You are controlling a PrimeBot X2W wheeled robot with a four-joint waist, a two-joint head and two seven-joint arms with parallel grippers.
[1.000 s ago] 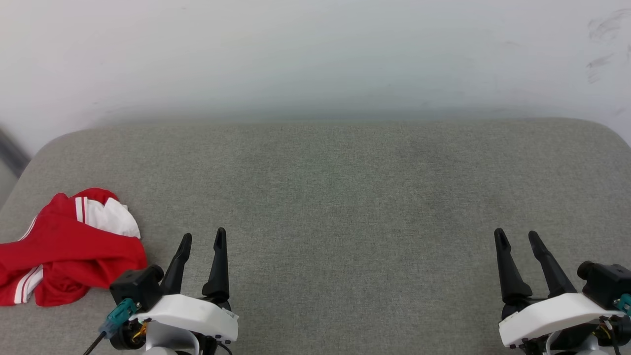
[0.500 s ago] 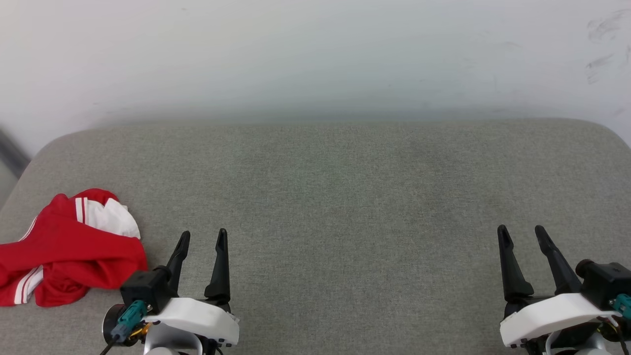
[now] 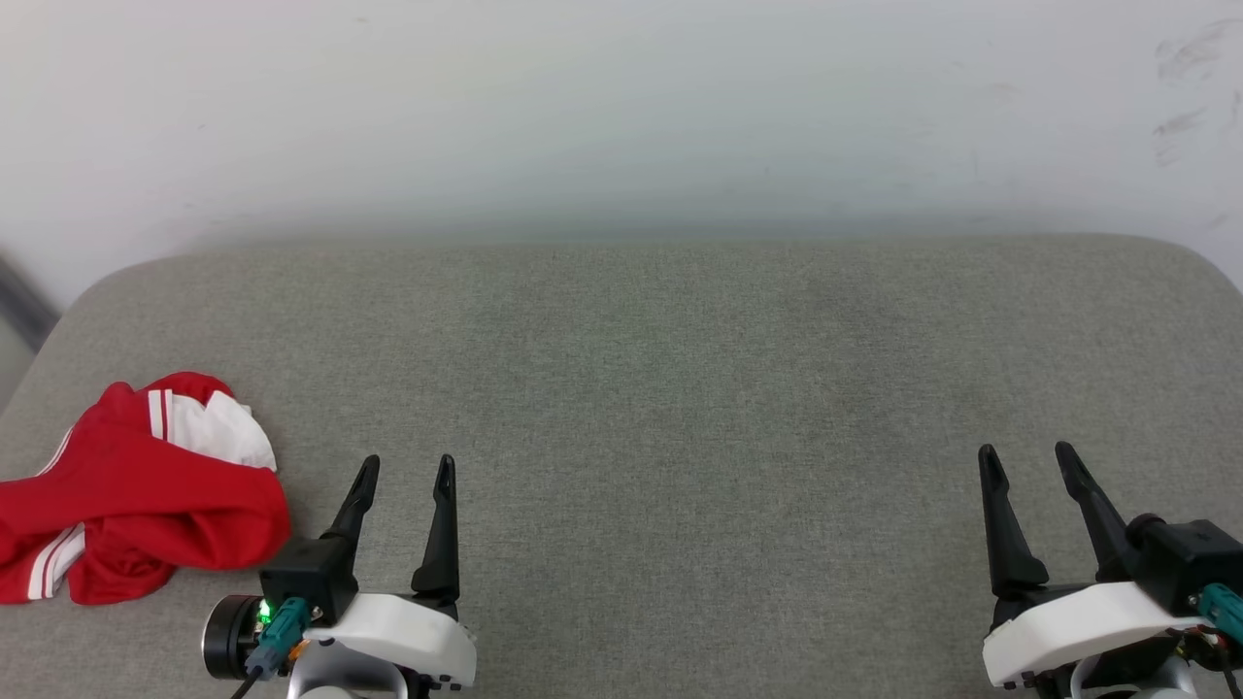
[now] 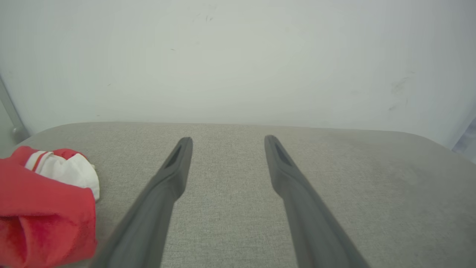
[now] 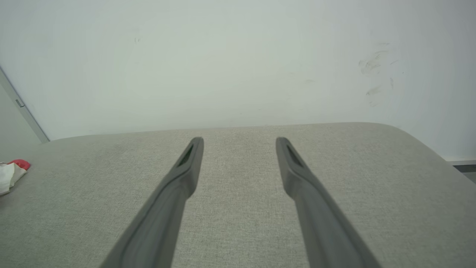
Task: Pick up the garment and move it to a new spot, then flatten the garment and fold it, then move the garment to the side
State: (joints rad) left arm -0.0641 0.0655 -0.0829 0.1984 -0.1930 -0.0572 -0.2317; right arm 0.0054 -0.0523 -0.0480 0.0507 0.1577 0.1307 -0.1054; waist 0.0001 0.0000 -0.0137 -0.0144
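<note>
Far left, head view: garment [image 3: 146,495], hem stripes.

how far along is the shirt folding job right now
Done: nothing yet. The garment lies in a crumpled heap at the left edge of the grey cushion, neither flattened nor folded. In hand: nothing. The left gripper is open and empty beside the heap, and the right gripper is open over bare cushion on the far side. Left: pick up, move, flatten, fold, set aside.
</note>
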